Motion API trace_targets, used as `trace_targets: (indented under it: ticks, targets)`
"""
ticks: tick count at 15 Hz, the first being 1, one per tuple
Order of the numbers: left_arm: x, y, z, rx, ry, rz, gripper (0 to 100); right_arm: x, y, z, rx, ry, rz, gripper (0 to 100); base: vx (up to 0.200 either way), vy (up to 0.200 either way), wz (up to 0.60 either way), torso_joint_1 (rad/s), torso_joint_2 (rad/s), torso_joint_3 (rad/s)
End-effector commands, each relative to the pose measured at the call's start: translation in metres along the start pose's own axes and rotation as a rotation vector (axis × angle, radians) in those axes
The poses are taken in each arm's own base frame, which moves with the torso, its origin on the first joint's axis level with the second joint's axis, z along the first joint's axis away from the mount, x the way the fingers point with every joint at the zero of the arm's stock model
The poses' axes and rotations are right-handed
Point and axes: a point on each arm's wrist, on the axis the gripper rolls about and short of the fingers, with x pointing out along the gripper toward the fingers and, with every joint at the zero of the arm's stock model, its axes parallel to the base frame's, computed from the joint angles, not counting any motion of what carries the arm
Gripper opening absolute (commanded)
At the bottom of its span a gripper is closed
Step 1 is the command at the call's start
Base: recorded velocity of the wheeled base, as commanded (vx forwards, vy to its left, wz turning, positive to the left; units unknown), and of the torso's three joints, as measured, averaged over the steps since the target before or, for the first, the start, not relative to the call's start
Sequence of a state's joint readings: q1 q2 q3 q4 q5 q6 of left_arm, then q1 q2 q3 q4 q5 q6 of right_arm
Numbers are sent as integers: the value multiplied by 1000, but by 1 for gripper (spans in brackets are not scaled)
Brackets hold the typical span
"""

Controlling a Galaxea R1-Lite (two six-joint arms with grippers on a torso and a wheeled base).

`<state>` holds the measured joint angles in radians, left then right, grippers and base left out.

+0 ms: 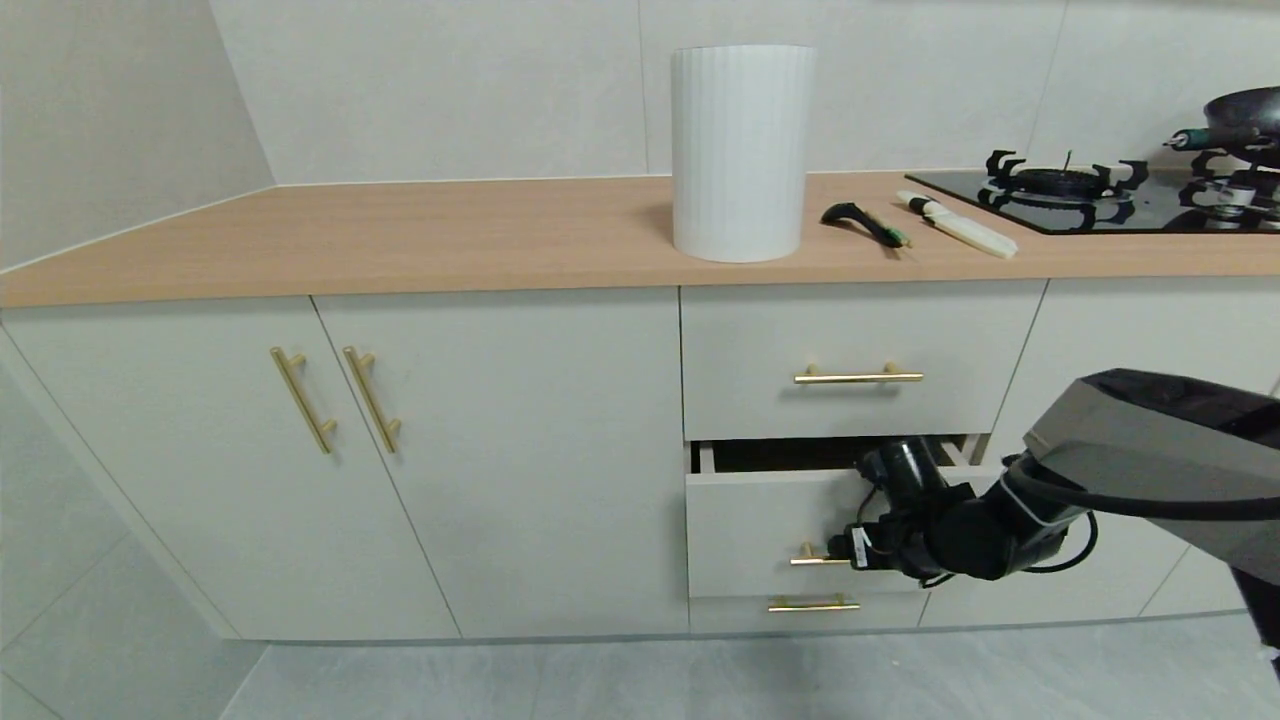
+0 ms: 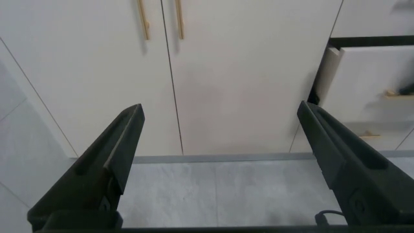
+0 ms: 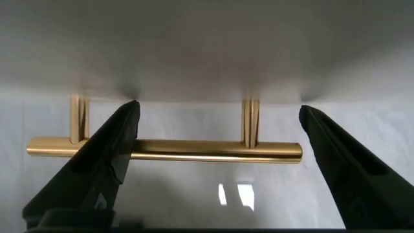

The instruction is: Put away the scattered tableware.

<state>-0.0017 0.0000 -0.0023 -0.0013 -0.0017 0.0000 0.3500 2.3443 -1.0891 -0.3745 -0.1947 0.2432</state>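
Two utensils lie on the wooden counter [image 1: 400, 235]: a black-handled one with a green tip [image 1: 866, 222] and a cream-coloured one [image 1: 957, 226]. A tall white ribbed holder [image 1: 739, 152] stands to their left. Below, the middle drawer [image 1: 760, 520] is pulled out a little, showing a dark gap above its front. My right gripper [image 3: 218, 111] is open right at that drawer's gold handle [image 3: 165, 150], its fingers wide to either side of the bar and not touching it. In the head view the right gripper [image 1: 845, 552] covers the handle's right half. My left gripper [image 2: 220, 109] is open and empty, low before the cabinet doors.
A black gas hob [image 1: 1090, 195] with a dark pan [image 1: 1245, 112] sits at the counter's right end. The top drawer [image 1: 860, 355] is closed, and a bottom handle [image 1: 813, 604] lies just under the right gripper. Double cabinet doors [image 1: 400, 450] are closed at the left.
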Motion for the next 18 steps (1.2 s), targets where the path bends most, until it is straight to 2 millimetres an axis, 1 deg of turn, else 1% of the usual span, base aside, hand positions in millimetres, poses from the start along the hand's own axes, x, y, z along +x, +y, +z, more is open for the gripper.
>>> trace_targets:
  ticks: [1,2,3,4,5,6,7,8,9,10,13,14,15,17,18]
  targets:
    - [0,0,0,0,2,0,100,-98,10,28,-22,-78,80,100,0,0,0,0,0,0]
    - [0,0,0,0,1,0,100,-117,10,33,-26,-90,93,100,0,0,0,0,0,0]
    - [0,0,0,0,1,0,100,-155,9,40,-29,-127,115,100,0,0,0,0,0,0]
    - [0,0,0,0,1,0,100,-166,7,42,-27,-143,122,100,0,0,0,0,0,0]
    - [0,0,0,0,1,0,100,-192,3,47,-20,-192,138,100,0,0,0,0,0,0]
    - [0,0,0,0,2,0,100,-198,2,49,-15,-212,144,100,0,0,0,0,0,0]
    - [0,0,0,0,2,0,100,-198,2,49,-13,-215,145,100,0,0,0,0,0,0]
    - [0,0,0,0,2,0,100,-194,3,49,-15,-207,144,100,0,0,0,0,0,0]
    - [0,0,0,0,1,0,100,-181,5,47,-18,-176,131,100,0,0,0,0,0,0]
    - [0,0,0,0,2,0,100,-159,9,44,-23,-140,114,100,0,0,0,0,0,0]
    - [0,0,0,0,2,0,100,-108,21,39,-13,-181,115,100,0,0,0,0,0,0]
    - [0,0,0,0,1,-1,100,-99,22,38,-7,-199,117,100,0,0,0,0,0,0]
    - [0,0,0,0,2,0,100,-85,24,35,-1,-217,108,100,0,0,0,0,0,0]
    - [0,0,0,0,2,0,100,-69,25,33,11,-256,73,100,0,0,0,0,0,0]
    - [0,0,0,0,1,0,100,-65,26,32,13,-263,65,100,0,0,0,0,0,0]
